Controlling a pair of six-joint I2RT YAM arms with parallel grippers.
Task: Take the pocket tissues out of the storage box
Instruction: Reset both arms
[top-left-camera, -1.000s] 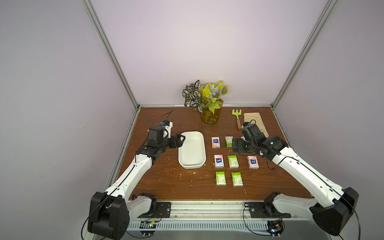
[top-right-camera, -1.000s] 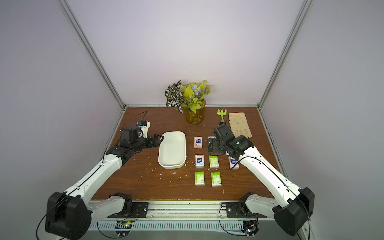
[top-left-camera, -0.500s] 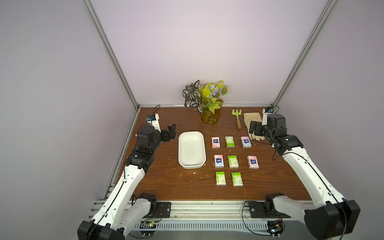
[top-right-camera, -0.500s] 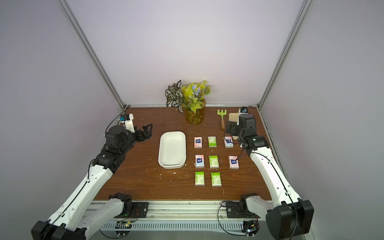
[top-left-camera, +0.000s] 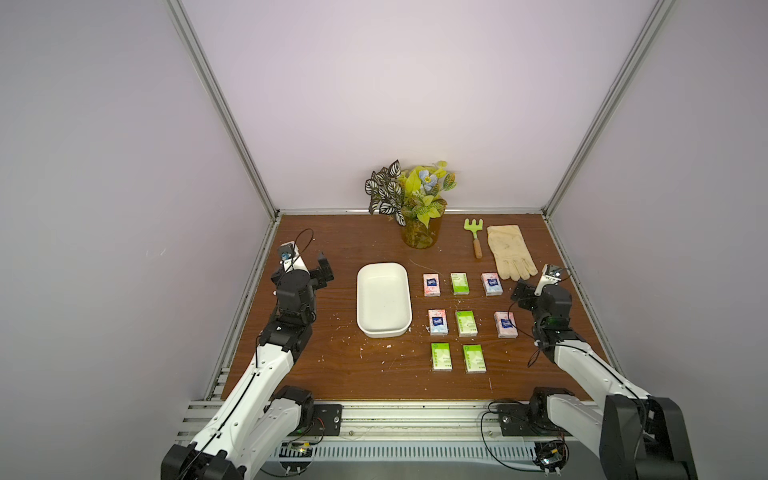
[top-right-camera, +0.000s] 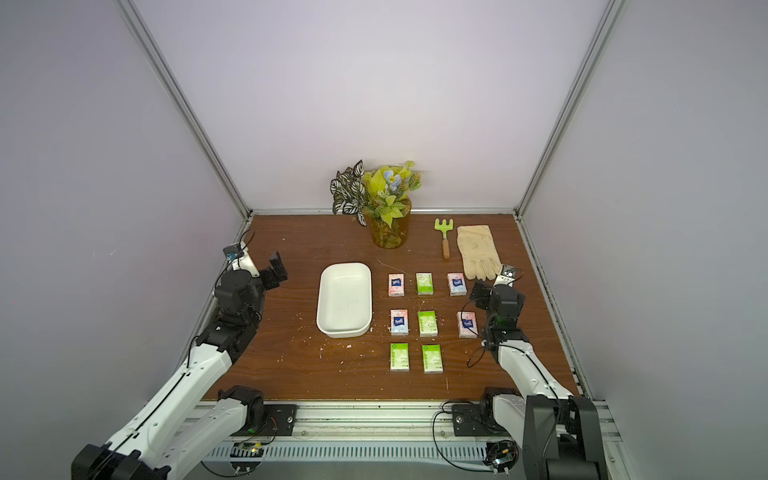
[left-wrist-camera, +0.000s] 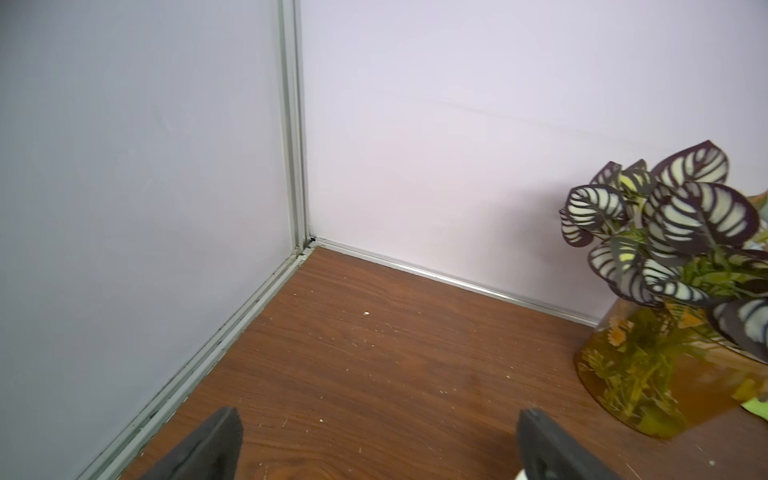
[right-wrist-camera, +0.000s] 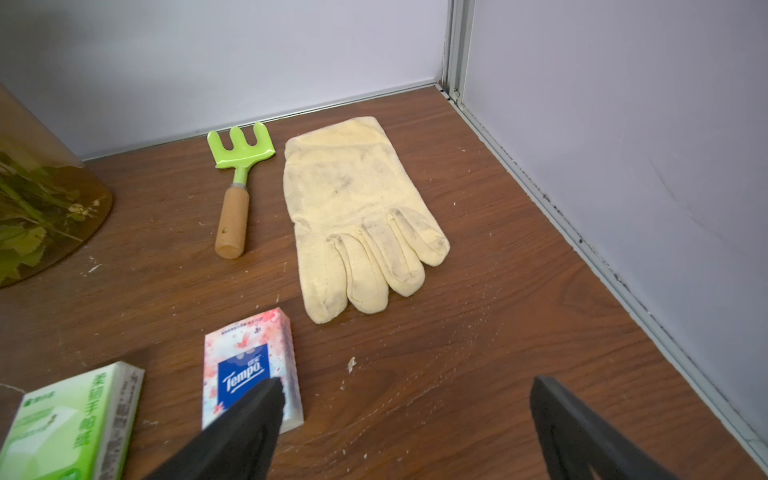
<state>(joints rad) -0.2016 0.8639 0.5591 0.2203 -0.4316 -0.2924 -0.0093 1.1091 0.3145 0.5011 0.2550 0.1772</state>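
Note:
The white storage box (top-left-camera: 383, 299) (top-right-camera: 344, 300) sits left of centre with nothing inside. Several pocket tissues lie flat in rows on the wood to its right, among them a pink packet (top-left-camera: 432, 284) and a green one (top-left-camera: 466, 323). My left gripper (top-left-camera: 322, 270) (top-right-camera: 276, 268) hangs open near the left wall, apart from the box; its wrist view shows only bare wood between the fingers (left-wrist-camera: 378, 419). My right gripper (top-left-camera: 528, 289) (right-wrist-camera: 406, 384) is open and empty, just right of the back-right pink packet (right-wrist-camera: 249, 365). A green packet (right-wrist-camera: 70, 419) lies beside that one.
A plant in an amber vase (top-left-camera: 419, 232) stands at the back centre. A green hand rake (top-left-camera: 474, 237) and a cream glove (top-left-camera: 509, 251) lie at the back right, close to my right gripper. Walls enclose three sides. White crumbs dot the wood.
Both arms have drawn back from the middle. The left gripper left the box's rim for the left wall. The right gripper moved off the back-right packet, which now lies uncovered.

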